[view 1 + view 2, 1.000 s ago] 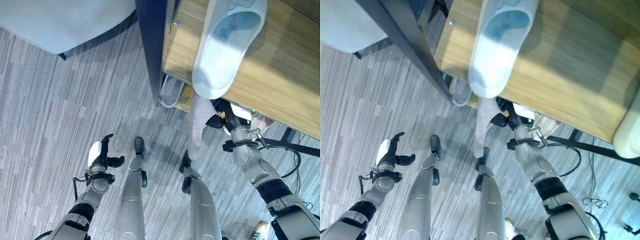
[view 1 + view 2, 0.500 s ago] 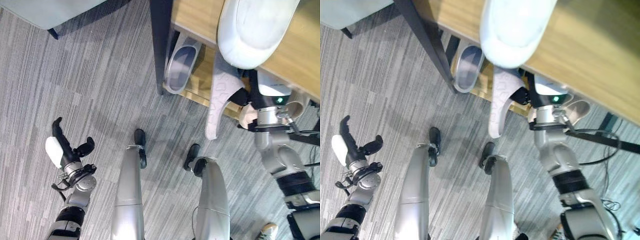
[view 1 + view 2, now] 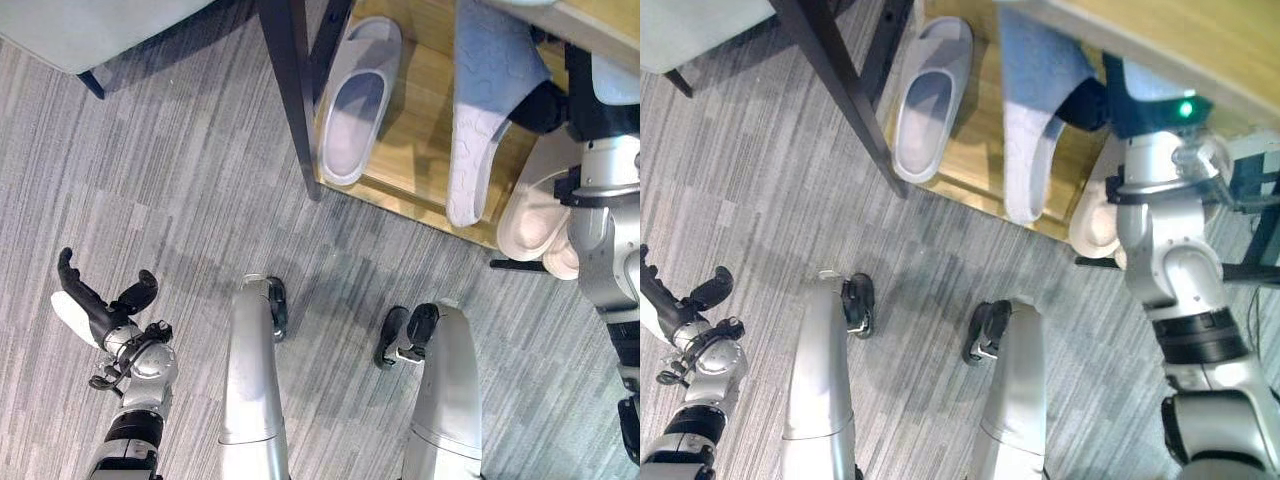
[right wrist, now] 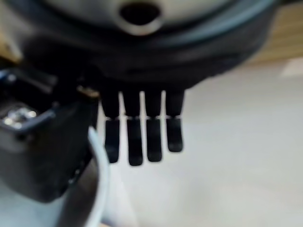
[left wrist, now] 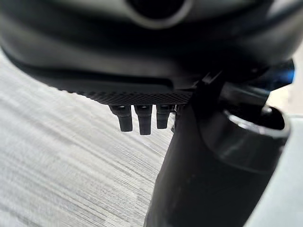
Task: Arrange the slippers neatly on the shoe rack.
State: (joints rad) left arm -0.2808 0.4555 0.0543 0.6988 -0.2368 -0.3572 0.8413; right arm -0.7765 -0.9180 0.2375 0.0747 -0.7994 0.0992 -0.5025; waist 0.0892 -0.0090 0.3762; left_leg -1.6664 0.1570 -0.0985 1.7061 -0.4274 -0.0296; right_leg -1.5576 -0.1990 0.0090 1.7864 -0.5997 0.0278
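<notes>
Wood shelf: the lower shelf (image 3: 420,135) of the shoe rack (image 3: 290,90) is light wood with a dark post at its near corner
Grey slipper: the grey slipper (image 3: 355,100) lies flat on that shelf, open side up, just inside the post
Blue slipper: the pale blue slipper (image 3: 480,110) is over the same shelf, beside the grey one but apart from it, patterned side turned up and its near end past the shelf's front edge
Right hand: the right hand (image 3: 545,105) is clamped on the blue slipper's far side; its wrist view shows fairly straight fingers (image 4: 142,137) laid on a pale surface, so I judge a pinch against the thumb
Beige slipper: a beige slipper (image 3: 535,210) lies at the shelf's right end, touching or just beside the right forearm
Left hand: the left hand (image 3: 95,305) hangs relaxed and apart over the grey carpet (image 3: 150,180), holding nothing
Change: a second ago the blue slipper hung side-out below the rack's top board; the view has since tipped down and the slipper has been carried in over the lower shelf
Meaning: placement looks close, but the slipper seems to need turning sole-down and lining up with the grey one
Risk: the overhanging end could slide off the shelf on release
Writing: no brand, label or print can be read
</notes>
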